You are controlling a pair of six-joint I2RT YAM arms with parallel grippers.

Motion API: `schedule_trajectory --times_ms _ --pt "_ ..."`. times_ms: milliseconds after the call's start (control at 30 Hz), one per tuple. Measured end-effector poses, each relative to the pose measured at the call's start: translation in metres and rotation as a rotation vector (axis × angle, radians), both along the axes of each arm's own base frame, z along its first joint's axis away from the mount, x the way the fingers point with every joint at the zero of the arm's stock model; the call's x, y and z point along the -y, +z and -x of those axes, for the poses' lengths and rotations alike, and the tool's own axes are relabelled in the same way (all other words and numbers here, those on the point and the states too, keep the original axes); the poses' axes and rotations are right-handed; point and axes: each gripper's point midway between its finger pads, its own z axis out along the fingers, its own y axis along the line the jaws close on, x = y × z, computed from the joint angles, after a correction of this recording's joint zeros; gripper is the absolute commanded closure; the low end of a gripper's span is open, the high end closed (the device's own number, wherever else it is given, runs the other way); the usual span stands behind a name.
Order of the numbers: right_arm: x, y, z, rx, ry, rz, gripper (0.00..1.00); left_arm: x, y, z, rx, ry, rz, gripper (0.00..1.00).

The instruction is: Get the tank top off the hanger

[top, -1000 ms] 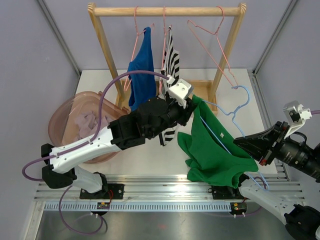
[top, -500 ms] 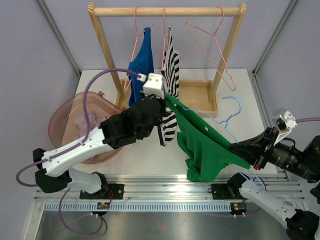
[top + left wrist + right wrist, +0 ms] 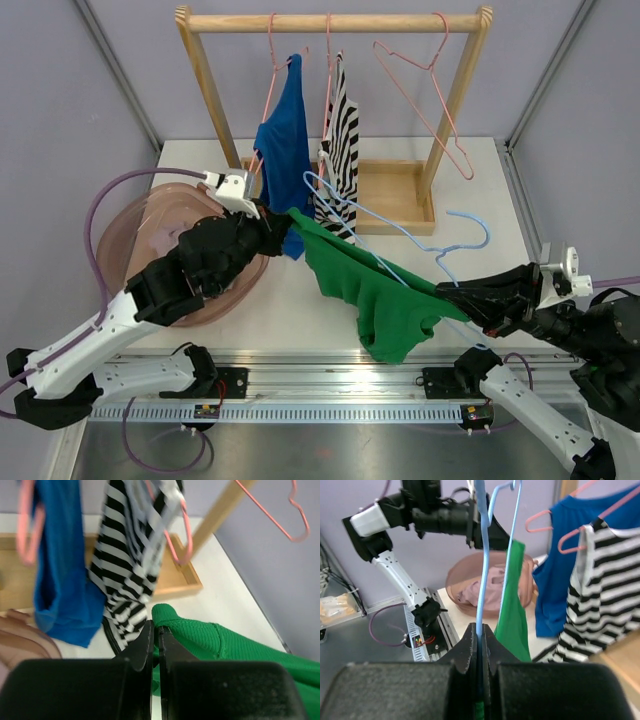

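Pinching an edge of the top (image 3: 372, 298), left gripper (image 3: 274, 218) is holding it stretched midair between the arms while right gripper (image 3: 452, 296) is clamping the hanger (image 3: 405, 237) wire; knit's looking light, limp and stretchy, so best gripping a bunched edge.

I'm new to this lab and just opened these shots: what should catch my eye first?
The green ribbed tank top is stretched taut across the front of the table. One end is pinched by the left gripper, and the other trails to the right gripper, which clamps the light blue wire hanger. Behind them, a wooden clothes rack carries a blue top and a black-and-white striped top.
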Motion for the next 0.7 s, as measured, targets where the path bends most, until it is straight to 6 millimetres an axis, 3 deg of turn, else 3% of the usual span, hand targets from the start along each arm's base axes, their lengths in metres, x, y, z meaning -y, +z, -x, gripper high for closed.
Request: schedule_trajectory --times_ms 167,300,433,567,700 --pt "-0.016 0.009 -0.005 0.138 0.067 -0.077 1.00 0.015 -0.018 0.019 -0.022 -0.151 0.009 1.00" --pt "-0.016 0.040 -0.022 0.214 0.002 -0.179 1.00 0.028 -0.025 0.040 -0.014 -0.295 0.051 1.00" --pt "-0.017 0.062 -0.049 0.278 -0.075 -0.325 1.00 0.055 -0.047 0.079 0.001 -0.525 0.065 1.00" --pt "-0.028 0.049 -0.085 0.258 -0.138 -0.399 1.00 0.080 -0.085 0.123 -0.023 -0.745 0.027 1.00" --pt "-0.021 0.045 -0.120 0.255 -0.279 -0.452 1.00 0.081 -0.112 0.129 -0.061 -0.758 -0.022 1.00"
